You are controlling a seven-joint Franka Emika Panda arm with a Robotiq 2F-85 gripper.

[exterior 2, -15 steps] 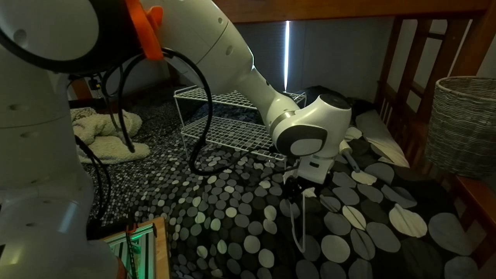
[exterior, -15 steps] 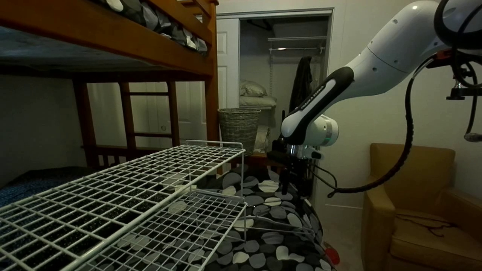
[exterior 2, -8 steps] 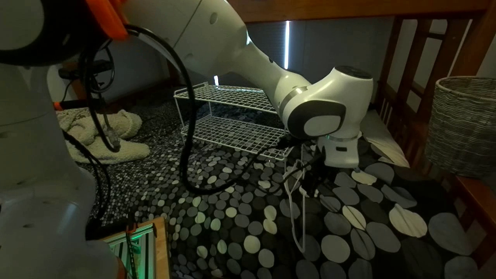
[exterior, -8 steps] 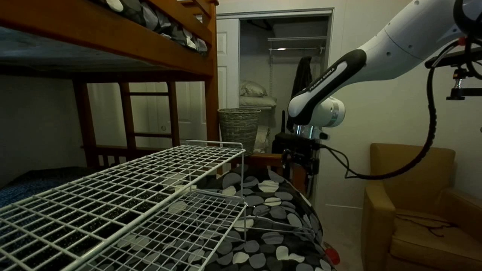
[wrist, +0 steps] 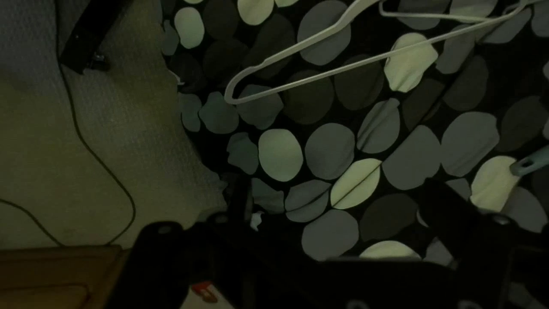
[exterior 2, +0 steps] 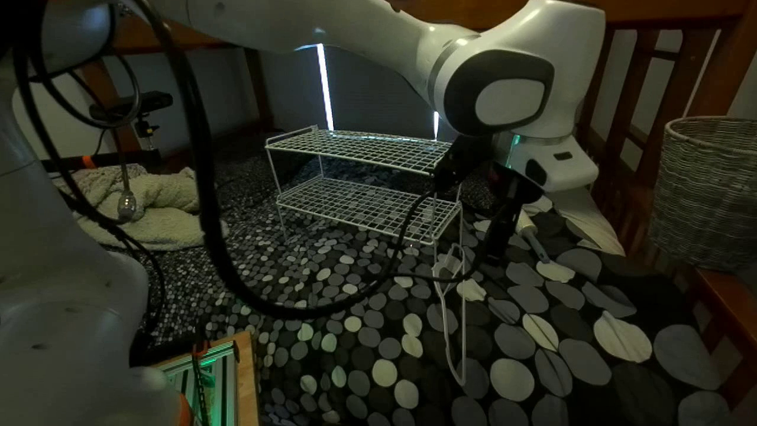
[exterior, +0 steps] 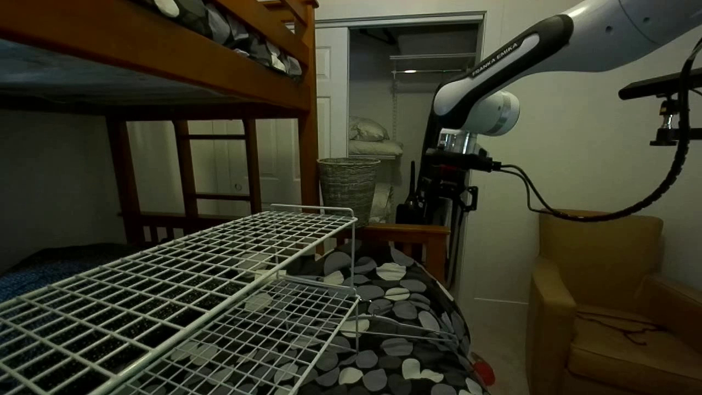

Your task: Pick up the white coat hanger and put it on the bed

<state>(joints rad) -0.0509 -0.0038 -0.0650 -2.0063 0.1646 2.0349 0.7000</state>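
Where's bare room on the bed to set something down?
In an exterior view, the bed is bare from the white coat hanger toward the wicker basket, and between hanger and wood-edged metal frame. Crowded: beside the wire rack, where the hanger's end lies and a black cable crosses in front.

Opens at the far end, in an exterior view, into a closet with a thin rail and stacked pillows, just right of a white panelled door. Runs right along a pale wall, with a tan armchair in front of it and light floor to the chair's left. Lies in dim light, with thin bright strips along both edges of a dark blind on the far side in an exterior view.
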